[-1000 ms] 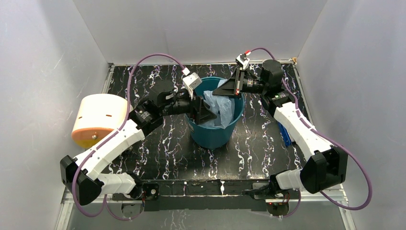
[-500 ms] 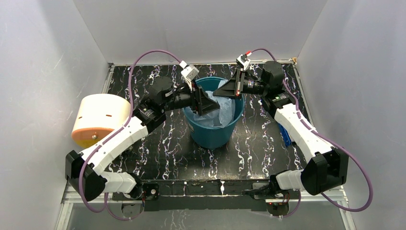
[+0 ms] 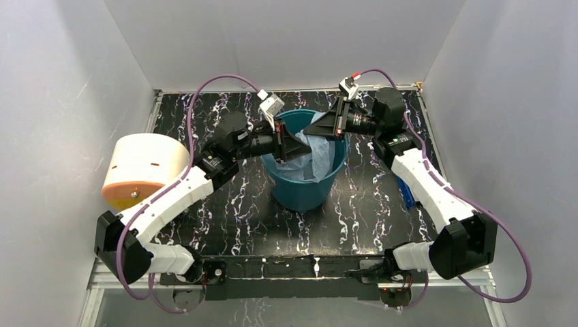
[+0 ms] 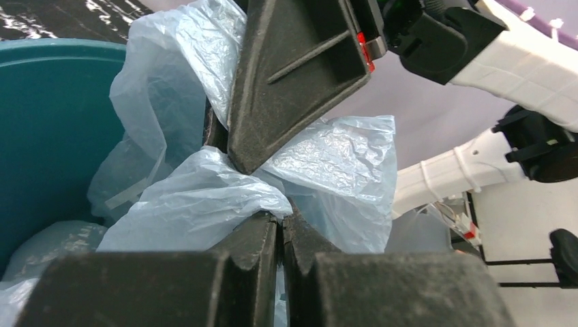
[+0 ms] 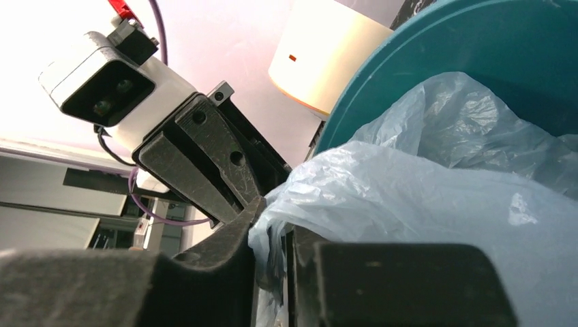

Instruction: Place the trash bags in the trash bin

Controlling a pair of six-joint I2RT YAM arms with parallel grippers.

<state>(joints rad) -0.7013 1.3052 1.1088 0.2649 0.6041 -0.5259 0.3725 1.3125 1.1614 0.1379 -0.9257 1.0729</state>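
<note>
Plain white walls [image 3: 272, 41] enclose a black, white-veined marble-pattern table [image 3: 354, 204].

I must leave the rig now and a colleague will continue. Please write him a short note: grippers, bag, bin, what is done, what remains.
Left gripper: shut on the bag.
Right gripper: shut on the same bag, close to the left one.
Bin: upright in the middle of the table, both grippers over its opening.
Done: most of the bag lies inside the bin.
Left: a bunched part is held up near the rim; probably lower it in, then open both grippers and pull back.
</note>
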